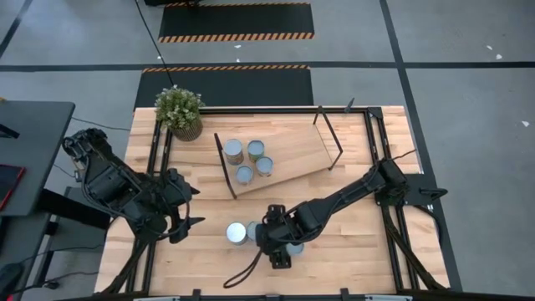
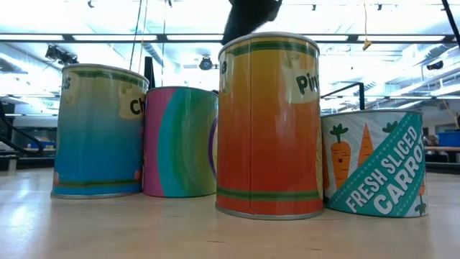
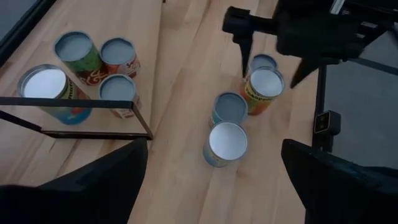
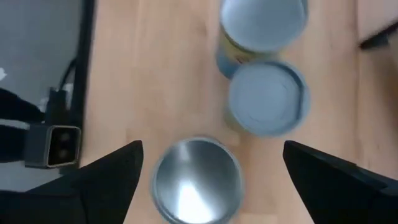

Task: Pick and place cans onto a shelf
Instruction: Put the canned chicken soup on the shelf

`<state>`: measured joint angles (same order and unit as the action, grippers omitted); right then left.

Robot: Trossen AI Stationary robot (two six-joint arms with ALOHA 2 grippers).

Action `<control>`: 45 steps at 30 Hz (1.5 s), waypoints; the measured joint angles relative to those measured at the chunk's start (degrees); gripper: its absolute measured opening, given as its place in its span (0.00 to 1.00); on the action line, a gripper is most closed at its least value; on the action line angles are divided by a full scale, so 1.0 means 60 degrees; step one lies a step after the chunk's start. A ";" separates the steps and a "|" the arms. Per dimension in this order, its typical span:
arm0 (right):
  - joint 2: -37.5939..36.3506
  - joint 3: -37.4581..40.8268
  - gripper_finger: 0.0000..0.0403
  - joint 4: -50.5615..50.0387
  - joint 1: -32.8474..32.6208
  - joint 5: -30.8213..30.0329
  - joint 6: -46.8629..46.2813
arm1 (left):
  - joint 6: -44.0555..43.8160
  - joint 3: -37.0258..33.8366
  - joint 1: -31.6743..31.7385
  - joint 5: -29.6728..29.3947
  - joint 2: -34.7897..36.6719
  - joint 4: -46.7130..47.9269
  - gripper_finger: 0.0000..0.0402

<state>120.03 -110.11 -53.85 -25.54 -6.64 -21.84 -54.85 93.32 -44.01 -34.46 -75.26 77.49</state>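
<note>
Cans stand in two groups on the pale wooden worktop. Four round tins with pale blue-grey tops sit close together on the flat light-wood shelf board with thin black metal frame ends, at its left part, near a potted green plant at the worktop's far left corner. Four more cluster at the front: a white-topped tin with a blue side, a blue-grey-topped tin just beside it, an orange-sided tin with a white top, and a smaller tin partly hidden behind that one. In the low view the orange can stands foremost, a sliced-carrot can beside it.

The right pincer hovers over the orange-sided tin, its fingers spread wide on either side of it, gripping nothing. The left pincer waits off to the left of the front cluster, fingers also wide apart and empty.
</note>
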 joint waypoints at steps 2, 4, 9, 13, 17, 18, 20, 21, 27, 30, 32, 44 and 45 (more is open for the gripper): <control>0.0000 -0.0003 0.99 0.0163 0.0000 -0.0307 0.0142 | -0.0003 0.0000 0.0000 -0.0031 0.0000 0.0004 0.93; 0.0000 -0.0078 0.99 0.0446 0.0021 -0.0496 0.0178 | 0.0000 0.0000 0.0000 -0.0043 0.0000 0.0006 0.93; -0.0004 -0.0145 0.99 0.1285 0.0307 -0.0571 0.0172 | -0.0043 0.0000 0.0000 -0.0048 0.0000 0.0007 0.93; -0.0004 -0.0149 0.99 0.2154 0.0604 -0.0769 0.0298 | -0.0080 0.0000 0.0000 -0.0051 0.0000 0.0006 0.93; -0.0004 -0.0149 0.99 0.2182 0.0863 -0.0918 0.0398 | -0.0247 0.0000 0.0000 -0.0049 0.0000 0.0020 0.93; -0.0004 -0.0149 0.99 0.2043 0.0903 -0.1008 0.0404 | -0.0264 0.0000 0.0000 -0.0050 0.0000 0.0022 0.93; -0.0004 -0.0145 0.99 0.1712 0.0955 -0.1089 0.0425 | -0.0266 0.0000 0.0000 -0.0050 0.0000 0.0022 0.93; -0.0004 -0.0145 0.99 0.1573 0.0972 -0.1088 0.0425 | -0.0261 0.0000 0.0000 -0.0051 0.0000 0.0022 0.93; 0.0000 0.0637 0.99 0.1795 0.1040 -0.0709 0.0477 | -0.0253 0.0000 0.0000 -0.0053 0.0000 0.0069 0.93; -0.0022 0.1067 0.99 0.2481 0.1027 -0.0568 0.0567 | -0.0251 0.0000 0.0000 -0.0053 0.0000 0.0069 0.93; -0.0004 0.1321 0.99 0.2577 0.1009 -0.0559 0.0662 | -0.0251 0.0000 0.0000 -0.0055 0.0000 0.0069 0.93; -0.0015 0.2285 0.99 0.3809 0.0871 -0.0654 0.1391 | -0.0247 0.0000 0.0000 -0.0051 0.0000 0.0066 0.93; -0.0015 0.2333 0.99 0.3859 0.0871 -0.0654 0.1393 | -0.0247 0.0000 0.0000 -0.0051 0.0000 0.0066 0.93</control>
<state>119.94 -96.11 -30.70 -20.32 -10.57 -13.48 -56.34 93.32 -44.01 -34.76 -75.26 77.89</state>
